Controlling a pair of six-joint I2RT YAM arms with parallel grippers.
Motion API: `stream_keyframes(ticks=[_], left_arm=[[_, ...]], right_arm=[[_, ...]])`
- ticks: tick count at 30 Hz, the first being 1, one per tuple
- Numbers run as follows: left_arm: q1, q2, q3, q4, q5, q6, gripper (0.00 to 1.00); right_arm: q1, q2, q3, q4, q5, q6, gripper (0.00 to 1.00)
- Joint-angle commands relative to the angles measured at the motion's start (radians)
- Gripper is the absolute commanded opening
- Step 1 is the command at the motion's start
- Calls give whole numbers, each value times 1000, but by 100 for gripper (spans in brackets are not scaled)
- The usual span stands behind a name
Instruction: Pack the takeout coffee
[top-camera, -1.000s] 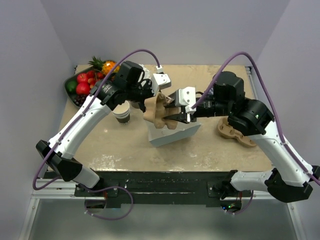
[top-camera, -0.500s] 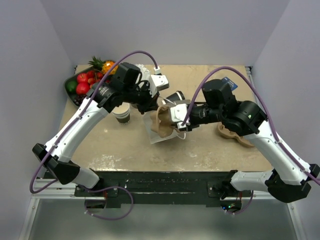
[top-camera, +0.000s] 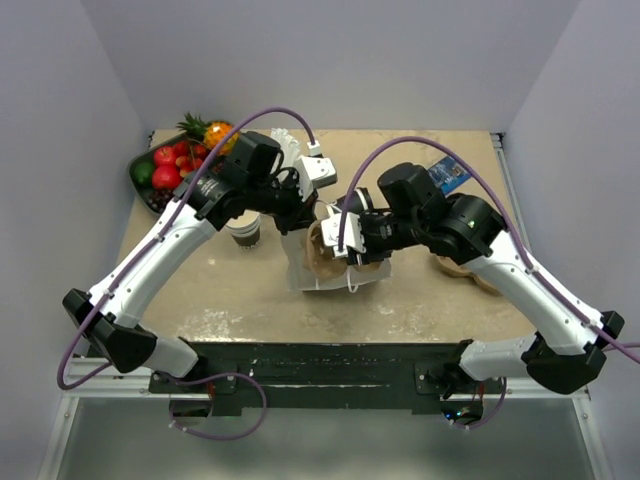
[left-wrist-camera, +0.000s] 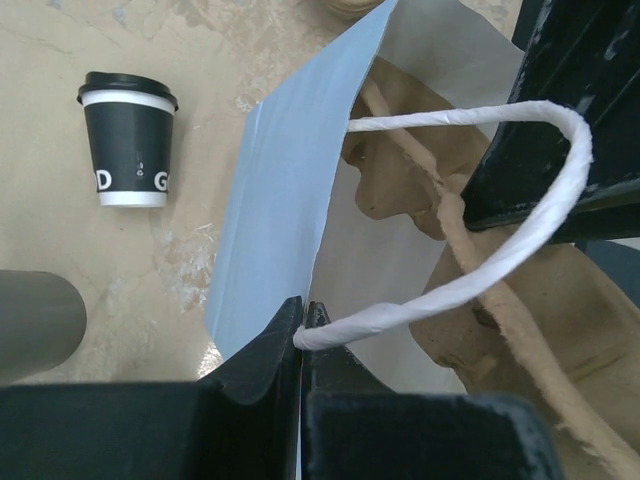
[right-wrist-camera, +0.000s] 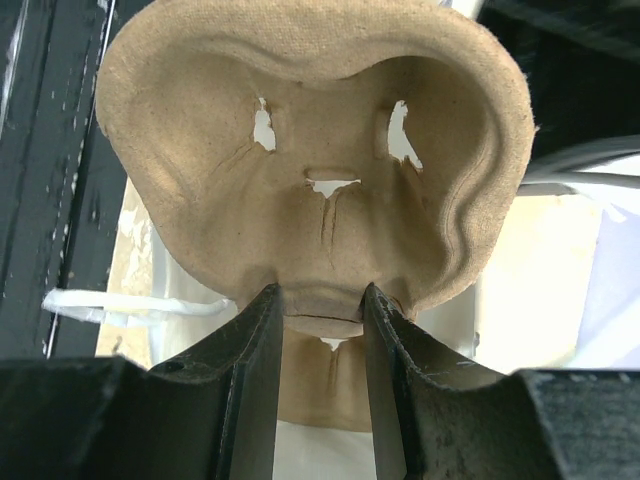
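The left jaws are closed flat on the rim of the white paper bag (left-wrist-camera: 270, 200), just beside the root of its twisted paper handle (left-wrist-camera: 480, 270), and hold the bag mouth open. The right jaws stand at a narrow gap, clamped on the edge of the moulded pulp cup carrier (right-wrist-camera: 310, 150), which sits partly inside the bag mouth. The takeout coffee (left-wrist-camera: 128, 140) lies on its side, lidded, on the desk (left-wrist-camera: 60, 230), behind the bag and apart from it. The step in hand appears to be seating the carrier. Feed it level along the bag's inner wall, clear of the handle; a snag would likely drag the bag. Release only once the carrier rests flat on the bag's bottom.
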Motion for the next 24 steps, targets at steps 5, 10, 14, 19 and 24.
stream_keyframes(ticks=[5,10,14,19,24], left_arm=[[-2,-43,-43,47,41,-22,0],[0,-50,-42,45,32,-26,0],[-2,-52,-46,41,29,-25,0],[-2,-54,-58,45,34,-29,0],[-2,-54,-72,48,29,-28,0]], right_arm=[[5,-14,140,65,-9,186,0],[7,-34,94,85,39,174,0],[5,-21,116,108,46,186,0],[7,13,191,99,-10,223,0],[7,9,192,126,-55,287,0]])
